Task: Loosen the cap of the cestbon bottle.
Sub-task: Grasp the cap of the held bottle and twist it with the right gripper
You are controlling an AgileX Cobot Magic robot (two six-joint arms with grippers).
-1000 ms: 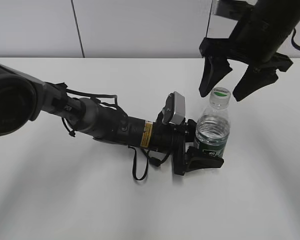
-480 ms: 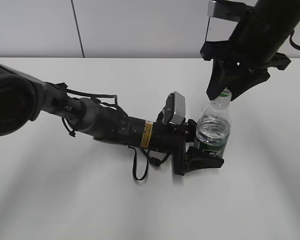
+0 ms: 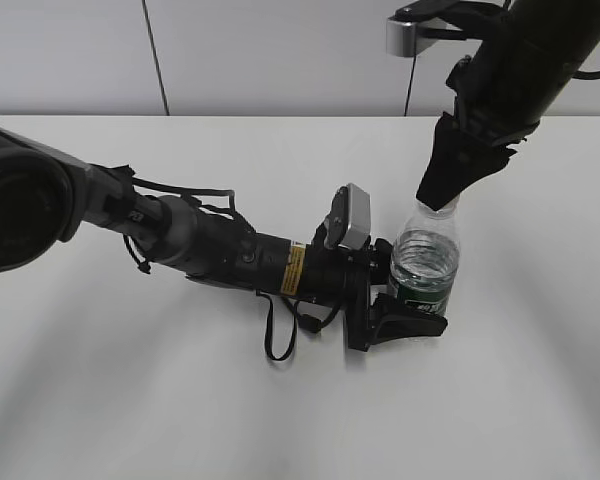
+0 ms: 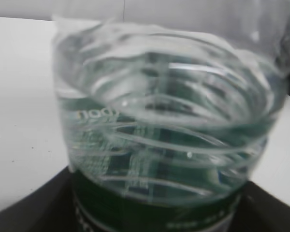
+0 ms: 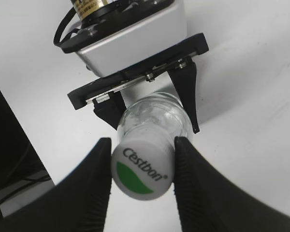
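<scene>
Slip risk: your right gripper clamps cap, left gripper clamps cestbon bottle; loose body grip spins whole bottle.

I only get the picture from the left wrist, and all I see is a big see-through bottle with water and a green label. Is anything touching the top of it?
Observer: Yes. The right hand has its two dark fingers pressed against either side of the white cap.
Operator: Is there anything written on that cap?
Observer: It reads "Cestbon" above a green patch, seen from the right wrist.
Operator: And what keeps the bottle from tipping?
Observer: The left hand clasps the cestbon bottle low down, around its green label, while it stands upright on the white table.
</scene>
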